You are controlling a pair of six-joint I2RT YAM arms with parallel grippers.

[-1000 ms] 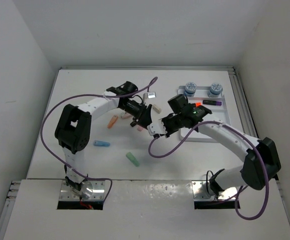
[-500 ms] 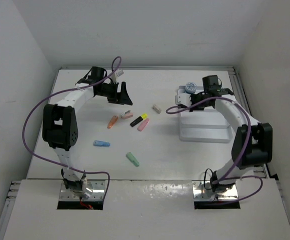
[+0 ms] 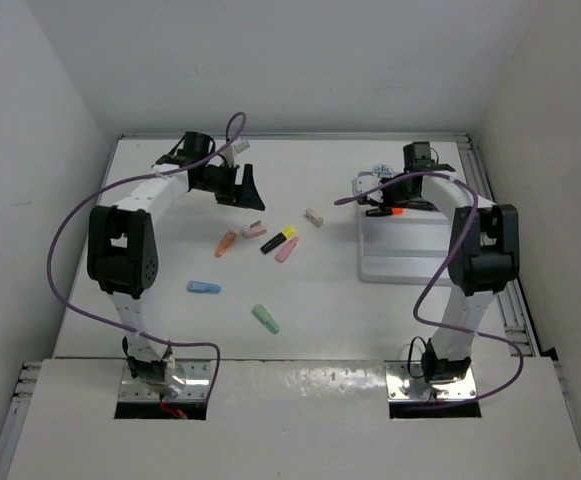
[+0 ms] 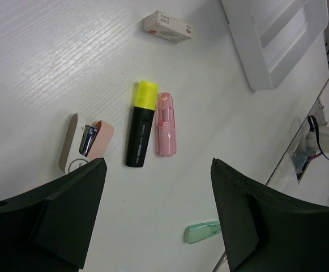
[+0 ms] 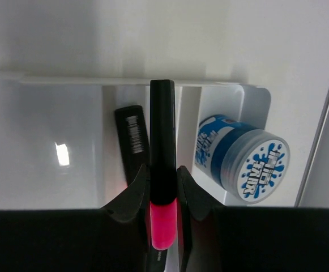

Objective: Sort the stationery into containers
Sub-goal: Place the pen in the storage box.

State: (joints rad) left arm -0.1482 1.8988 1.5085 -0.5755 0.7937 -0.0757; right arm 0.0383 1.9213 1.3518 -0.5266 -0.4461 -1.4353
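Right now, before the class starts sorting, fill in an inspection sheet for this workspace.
Surface: white table, flat.
Job's things: tray holds two pots, black marker and orange-tipped marker; loose on table: yellow marker, pink stub, orange stub, blue stub, green stub, eraser.
Clutter: small clip near yellow marker, kind unclear.
Grippers: left gripper open, empty; right gripper shut on pink marker over tray.
Cables: purple cables loop from both arms.
Surroundings: white walls; nothing else seen.

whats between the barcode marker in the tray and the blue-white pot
In the right wrist view, the pink-ended marker, clamped in the right gripper, sits between them, over the tray.
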